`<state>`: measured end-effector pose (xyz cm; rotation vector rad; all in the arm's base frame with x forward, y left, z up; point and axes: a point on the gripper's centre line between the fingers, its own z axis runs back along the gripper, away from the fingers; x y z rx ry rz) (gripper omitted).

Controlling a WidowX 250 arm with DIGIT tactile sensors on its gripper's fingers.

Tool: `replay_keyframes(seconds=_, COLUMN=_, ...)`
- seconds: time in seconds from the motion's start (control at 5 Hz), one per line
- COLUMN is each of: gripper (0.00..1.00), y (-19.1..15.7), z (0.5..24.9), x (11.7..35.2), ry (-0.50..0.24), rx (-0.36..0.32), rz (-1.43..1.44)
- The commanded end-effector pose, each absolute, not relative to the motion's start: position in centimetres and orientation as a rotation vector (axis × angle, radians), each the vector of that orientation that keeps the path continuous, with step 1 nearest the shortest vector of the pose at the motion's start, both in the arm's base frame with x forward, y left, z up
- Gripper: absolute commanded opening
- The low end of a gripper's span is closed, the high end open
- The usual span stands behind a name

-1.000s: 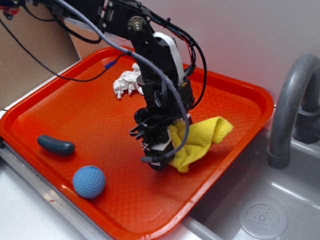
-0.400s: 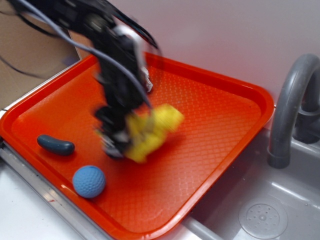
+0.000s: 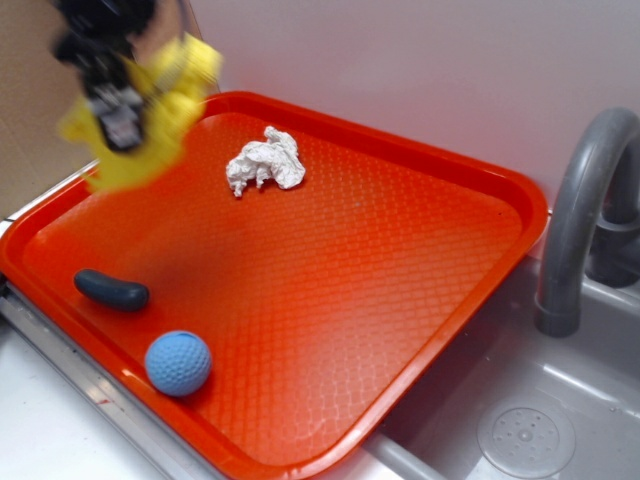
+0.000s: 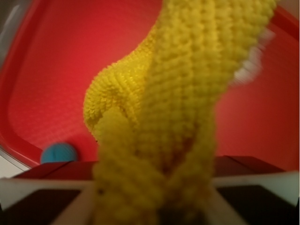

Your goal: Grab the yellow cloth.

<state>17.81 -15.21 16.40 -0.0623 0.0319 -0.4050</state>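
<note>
Grasp done, as far as can be judged: hand [image 3: 118,100] clamped on the yellow cloth [image 3: 160,110], bunched and hanging clear above the far left corner of the orange tray [image 3: 480,200]. Nothing left but holding it secure. White paper wad [image 3: 264,162], blue golf ball [image 3: 178,363] and dark oblong piece [image 3: 111,289] lying untouched on the tray.

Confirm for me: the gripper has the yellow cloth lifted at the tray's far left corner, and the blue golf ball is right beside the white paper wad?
Not quite. The exterior view shows the blue golf ball beside the dark oblong object near the tray's front edge; the white paper wad is far across. The gripper does hold the yellow cloth up.
</note>
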Motion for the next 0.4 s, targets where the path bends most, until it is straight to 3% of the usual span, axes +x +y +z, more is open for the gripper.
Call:
replay_keyframes(seconds=0.0, gripper=0.00, y=-12.3, z=22.1, x=13.8, ry=-0.059, rx=0.033, rz=0.102)
replay_keyframes(seconds=0.2, gripper=0.00, y=-11.1, z=22.3, x=13.2, ry=-0.071, rx=-0.069, rz=0.084)
